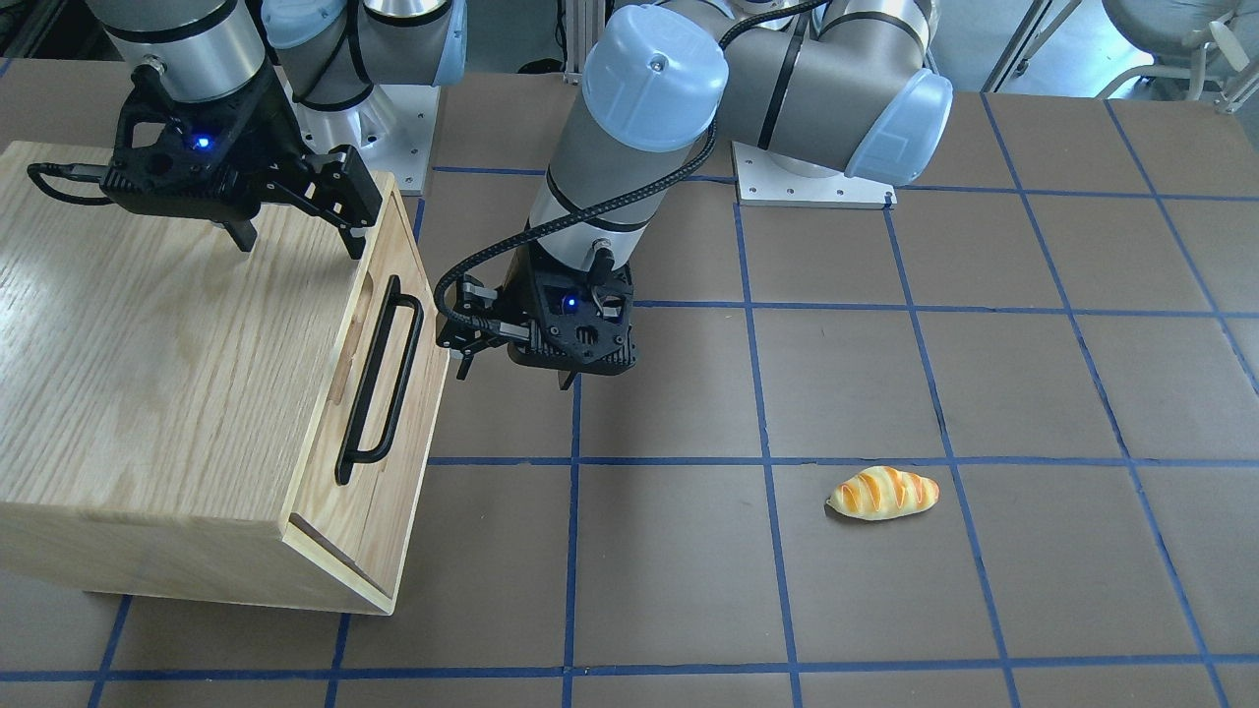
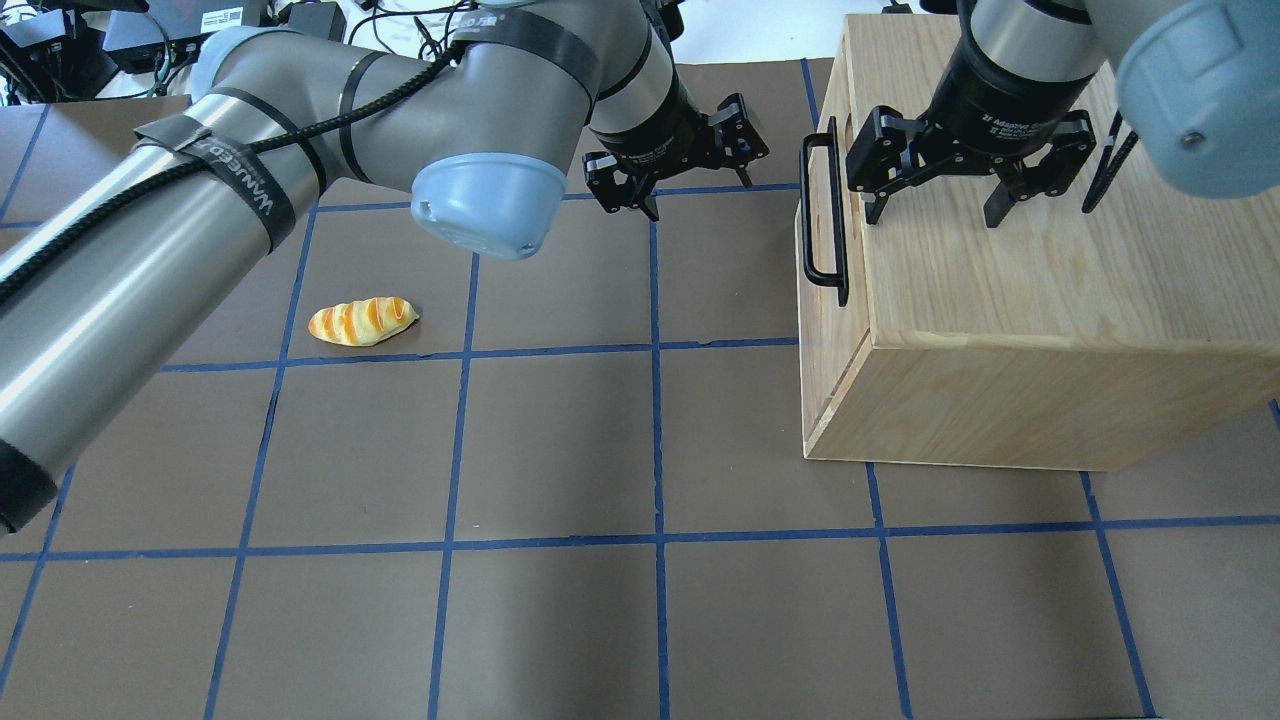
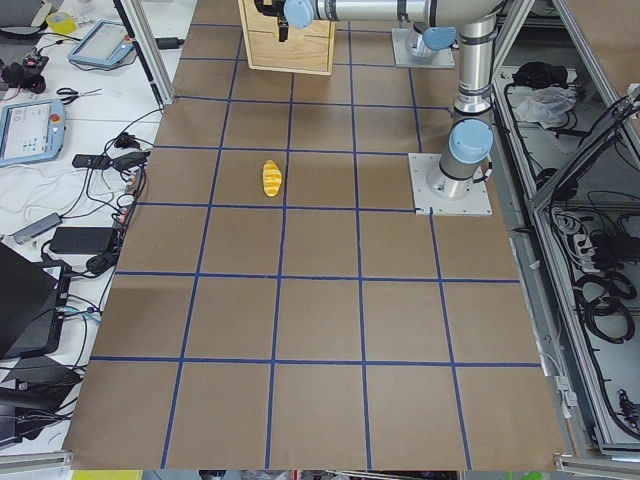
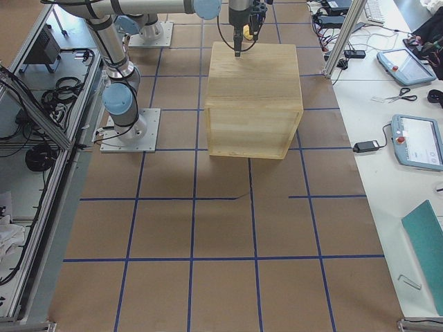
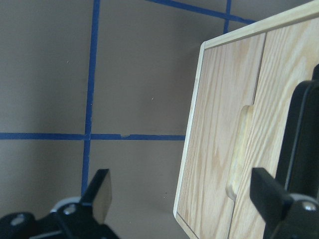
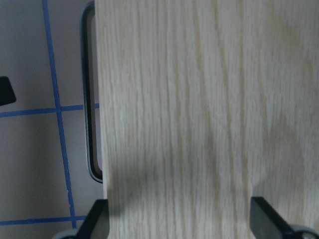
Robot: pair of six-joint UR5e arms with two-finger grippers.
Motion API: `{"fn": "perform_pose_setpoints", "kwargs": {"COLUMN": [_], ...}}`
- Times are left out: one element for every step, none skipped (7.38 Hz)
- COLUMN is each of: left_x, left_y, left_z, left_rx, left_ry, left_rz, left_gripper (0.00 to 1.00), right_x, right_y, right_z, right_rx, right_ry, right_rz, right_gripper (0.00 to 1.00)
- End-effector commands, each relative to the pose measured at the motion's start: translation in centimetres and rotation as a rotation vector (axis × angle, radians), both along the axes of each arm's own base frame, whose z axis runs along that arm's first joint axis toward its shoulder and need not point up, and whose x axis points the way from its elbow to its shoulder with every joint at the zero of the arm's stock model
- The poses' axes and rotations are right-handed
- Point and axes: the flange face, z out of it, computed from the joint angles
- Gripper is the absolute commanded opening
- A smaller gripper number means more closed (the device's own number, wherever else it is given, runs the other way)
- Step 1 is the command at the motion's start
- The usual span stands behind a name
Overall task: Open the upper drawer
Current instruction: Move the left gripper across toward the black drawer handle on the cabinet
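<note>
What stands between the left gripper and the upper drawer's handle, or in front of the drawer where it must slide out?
Nothing visible does. Only bare table lies between the open left gripper and the black handle of the upper drawer. The bread sits far off to the side.

Left end effector [image 2: 695, 187] and right end effector [image 2: 935, 215] both point downward, jaws spread.

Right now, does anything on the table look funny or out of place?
Only one thing: a bread roll lies all alone on the table, far from the cabinet. Nothing looks spilled or broken. The cabinet sits straight, and its upper drawer looks shut.
</note>
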Motion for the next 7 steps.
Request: {"fn": "perform_pose_setpoints", "kwargs": {"left_x": [-2.2, -2.9, -3.2, -3.3, -3.7, -4.0, -4.4], "left_y": [0.3, 0.4, 0.2, -0.1, -0.1, 0.0, 0.2], "left_z": [-1.3, -1.6, -1.5, -1.5, -1.8, -1.9, -2.1], "left_rx": [-0.007, -0.001, -0.004, -0.004, 0.018, 0.018, 0.022], "left_ry": [0.014, 0.024, 0.026, 0.030, 0.054, 0.054, 0.054], "left_rz": [-0.004, -0.004, -0.006, -0.003, 0.006, 0.002, -0.001], "left_gripper": [1.00, 1.00, 1.00, 1.00, 1.00, 1.00, 1.00], "right_x": [0.0, 0.0, 0.0, 0.0, 0.0, 0.0, 0.0], "right_y": [0.0, 0.0, 0.0, 0.0, 0.0, 0.0, 0.0], "right_z": [0.0, 0.0, 0.0, 0.0, 0.0, 0.0, 0.0], "right_rx": [0.000, 0.000, 0.000, 0.000, 0.000, 0.000, 0.000], "right_ry": [0.001, 0.001, 0.001, 0.000, 0.000, 0.001, 0.000], "right_rz": [0.000, 0.000, 0.000, 0.000, 0.000, 0.000, 0.000], "right_gripper": [1.00, 1.00, 1.00, 1.00, 1.00, 1.00, 1.00]}}
